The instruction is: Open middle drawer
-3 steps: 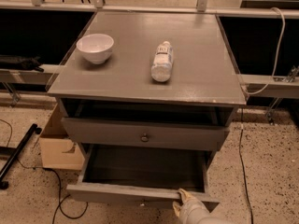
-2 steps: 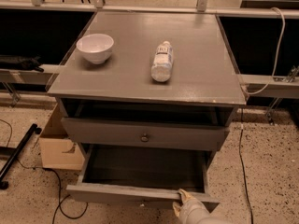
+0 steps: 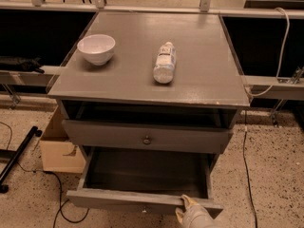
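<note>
The grey painted wooden middle drawer [image 3: 142, 171] stands pulled well out of the grey wooden cabinet [image 3: 199, 80], directly below the grey upper drawer [image 3: 147, 139] with the small round metal knob. Its plain grey floor is exposed over most of its depth. Judged from this, the opening is essentially done. What is left is at most a short further pull, then release of the front and withdrawal of the arm. The pale two-finger gripper [image 3: 186, 207] is at the bottom edge of the view, against the upper edge of the drawer's front, right of centre. Only its tip and a short length of light-coloured wrist are in frame, entering from below. Whether it is clamped on the front or merely resting against it cannot be told. On the cabinet top, a white round ceramic bowl [image 3: 96, 48] and a clear plastic bottle [image 3: 164, 62] lying on its side sit well apart from the work area
</note>
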Action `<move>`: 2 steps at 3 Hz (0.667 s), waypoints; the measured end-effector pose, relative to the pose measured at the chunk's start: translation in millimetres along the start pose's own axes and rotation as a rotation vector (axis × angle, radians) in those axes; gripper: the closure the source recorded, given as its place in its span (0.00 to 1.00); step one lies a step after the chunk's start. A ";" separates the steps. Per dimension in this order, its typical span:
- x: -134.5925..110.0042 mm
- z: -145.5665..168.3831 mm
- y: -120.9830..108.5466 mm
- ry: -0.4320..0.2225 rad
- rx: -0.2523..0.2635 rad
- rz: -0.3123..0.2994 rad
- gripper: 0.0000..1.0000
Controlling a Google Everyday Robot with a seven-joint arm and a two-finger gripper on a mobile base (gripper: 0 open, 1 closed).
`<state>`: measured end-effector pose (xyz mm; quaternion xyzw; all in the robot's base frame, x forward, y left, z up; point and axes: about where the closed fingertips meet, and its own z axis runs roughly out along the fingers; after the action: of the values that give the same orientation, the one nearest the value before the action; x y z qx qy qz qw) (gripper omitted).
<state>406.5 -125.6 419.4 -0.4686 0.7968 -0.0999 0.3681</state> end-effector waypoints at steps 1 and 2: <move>5.5 -5.6 7.2 -0.002 0.000 -0.005 1.00; 4.8 -6.9 6.8 -0.002 0.000 -0.005 1.00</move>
<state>395.9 -127.2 418.5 -0.4705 0.7953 -0.1005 0.3688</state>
